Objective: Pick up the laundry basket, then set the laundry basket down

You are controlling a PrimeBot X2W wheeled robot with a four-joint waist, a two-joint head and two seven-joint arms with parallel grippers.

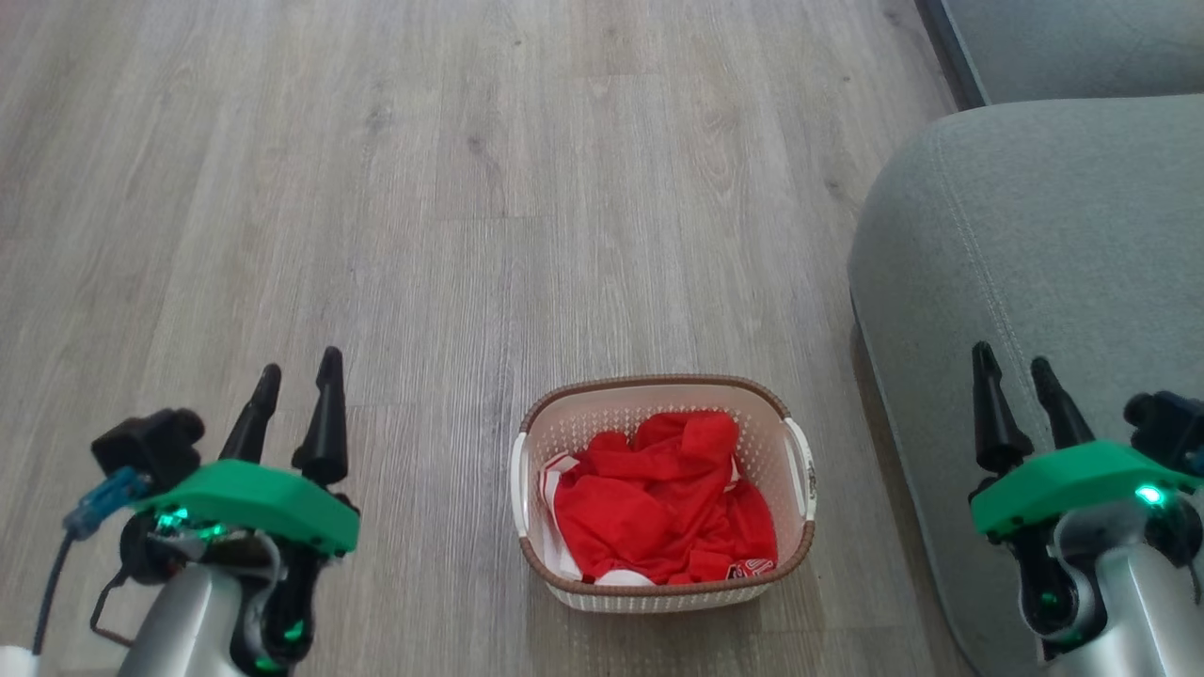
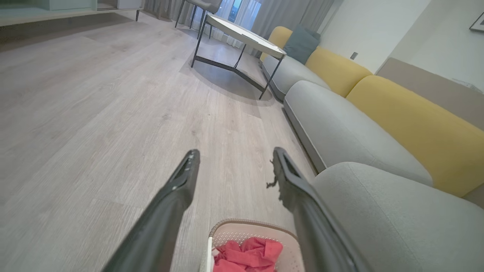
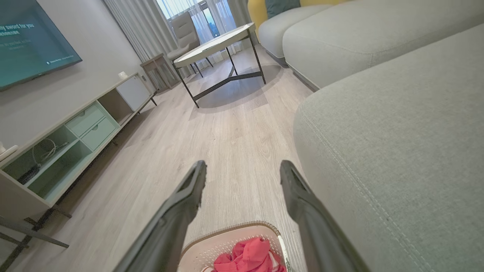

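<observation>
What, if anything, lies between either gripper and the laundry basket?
Nothing visible. Bare floor lies between the left gripper and the laundry basket; the right gripper shows against the grey sofa, right of it.

Laundry basket on floor, left of sofa.

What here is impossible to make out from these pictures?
- Head view: the floor of the laundry basket, covered by the red clothing.
- Both wrist views: the basket's near half, cut off by the bottom edge.
- Right wrist view: the words on the television, partly cut by the left edge, partly too small.
- Head view: the sofa, cut by the right edge.
</observation>
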